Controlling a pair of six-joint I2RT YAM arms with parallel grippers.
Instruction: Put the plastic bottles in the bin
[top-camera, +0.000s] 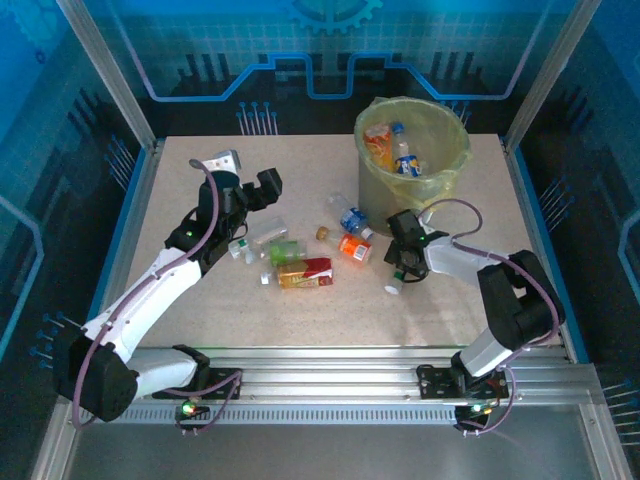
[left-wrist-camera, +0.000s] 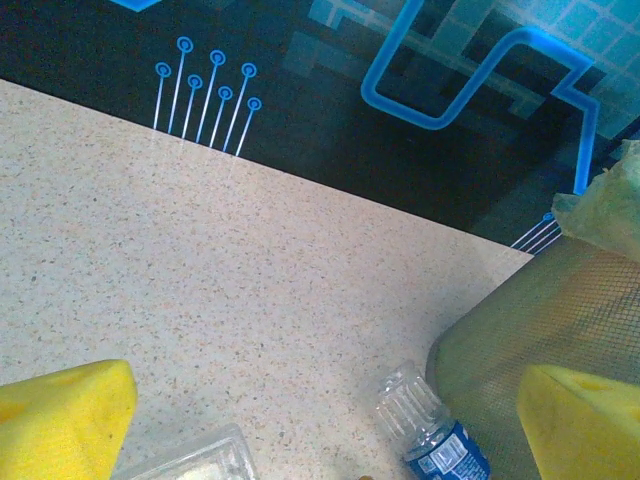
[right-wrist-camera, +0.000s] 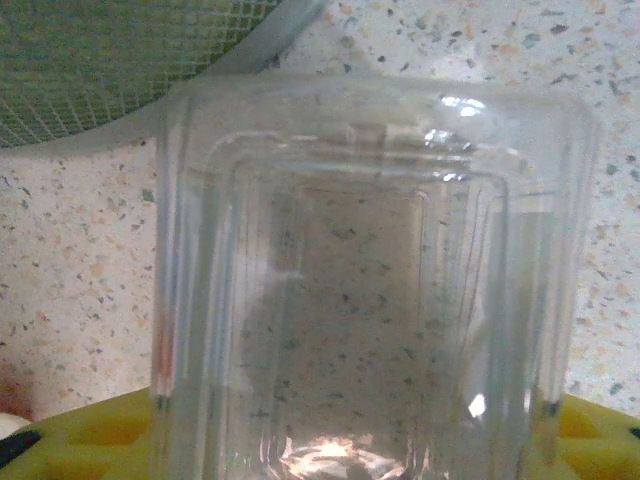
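Note:
The bin (top-camera: 440, 185), lined with a yellowish-green bag, stands at the back right with bottles (top-camera: 392, 146) inside. My right gripper (top-camera: 403, 264) is low on the table just in front of it. In the right wrist view a clear square-bottomed bottle (right-wrist-camera: 370, 270) sits between its yellow fingers (right-wrist-camera: 80, 435), and the right gripper (right-wrist-camera: 340, 445) is closing on that bottle. Several bottles lie mid-table: blue-labelled (top-camera: 352, 220), orange (top-camera: 355, 247), red-labelled (top-camera: 305, 272), green (top-camera: 285, 250). My left gripper (top-camera: 250, 185) hovers open to their left, nothing between its fingertips (left-wrist-camera: 60, 420).
The left wrist view has the blue-labelled bottle (left-wrist-camera: 435, 440) lying against the bin wall (left-wrist-camera: 560, 330) and a clear crushed bottle (left-wrist-camera: 195, 462) at the bottom edge. Blue walls and metal posts close the table (top-camera: 200, 300) on three sides.

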